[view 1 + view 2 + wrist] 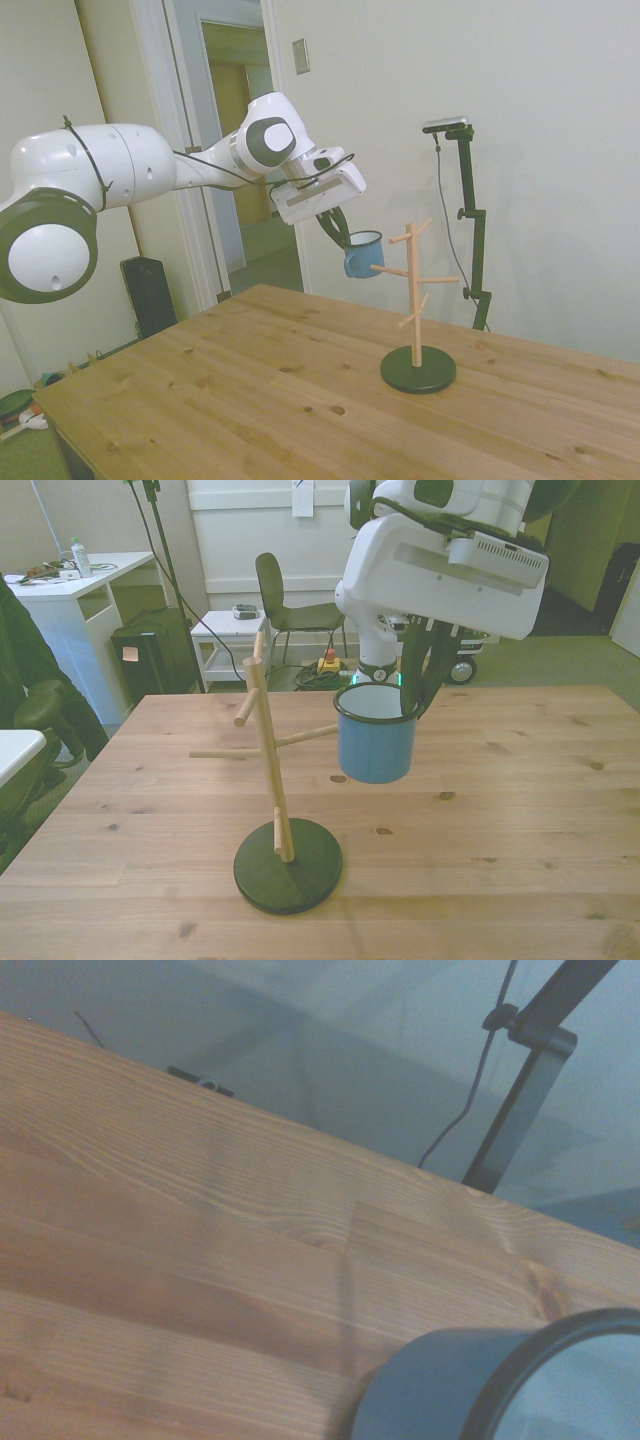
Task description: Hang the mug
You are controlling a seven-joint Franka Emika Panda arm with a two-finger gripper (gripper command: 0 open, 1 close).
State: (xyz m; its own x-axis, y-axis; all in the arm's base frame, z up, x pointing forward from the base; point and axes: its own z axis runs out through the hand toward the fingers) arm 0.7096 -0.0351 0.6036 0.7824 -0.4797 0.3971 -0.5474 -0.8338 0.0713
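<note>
Nearest to the camera in the front view stands the wooden mug tree [266, 750] on its dark round base [288, 865]. Behind it the white arm [120, 170] reaches out level over the table [250, 400], wrist bent downward. Its gripper [418, 685] is closed on the rim of the mug [376, 742], which hangs just below the fingers, high in the air. Almost upright, the mug opens upward, slightly tilted. It is just beside the tree's pegs, not touching them in the side view.

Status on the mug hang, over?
End effector shut on mug rim, mug airborne. Mug beside the wooden rack, near a peg, not hung. Nothing between mug and pegs.
</note>
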